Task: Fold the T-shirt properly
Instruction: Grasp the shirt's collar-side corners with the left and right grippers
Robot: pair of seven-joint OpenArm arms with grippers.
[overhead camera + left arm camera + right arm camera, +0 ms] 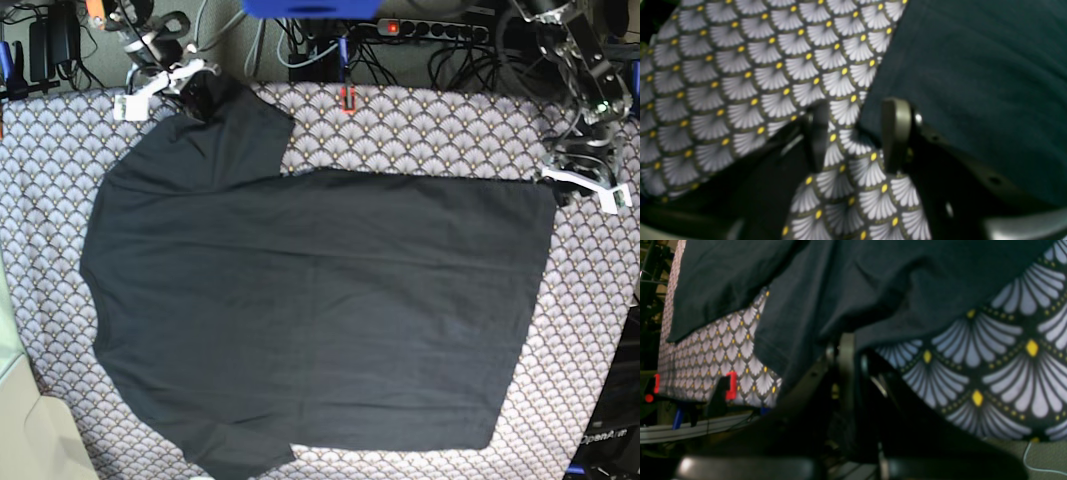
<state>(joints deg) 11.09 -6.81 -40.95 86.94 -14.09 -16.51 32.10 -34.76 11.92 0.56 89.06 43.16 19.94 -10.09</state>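
**Ana:** While the T-shirt (310, 310) lies spread flat across the scallop-patterned cloth (40, 200), collar side toward the base view's left and hem toward its right, the two arms sit at its far corners. The right gripper (185, 85) is up at the far sleeve, and its wrist view shows the jaws pinched tight with dark fabric running straight into them.

**Ben:** And the left gripper (857, 133)?

**Ana:** Parted. Its wrist view shows both fingers (895, 133) apart, with patterned cloth and the shirt's dark corner between them. The shirt's edge sits just beside the right-hand finger, inside the gap.

**Ben:** So what's the danger?

**Ana:** If the jaws close where they stand, I'd expect them to bite the tablecloth along with the hem. Lifting then would drag the whole cover and rumple the shirt. And if the right arm pulls alone, one corner rises while the other stays down, so the fold goes crooked.

**Ben:** Anything we can't judge?

**Ana:** Plenty. Both wrist views are blurred. How deep the sleeve sits in the right jaws is lost in shadow, and the near sleeve runs off the base view's bottom edge.
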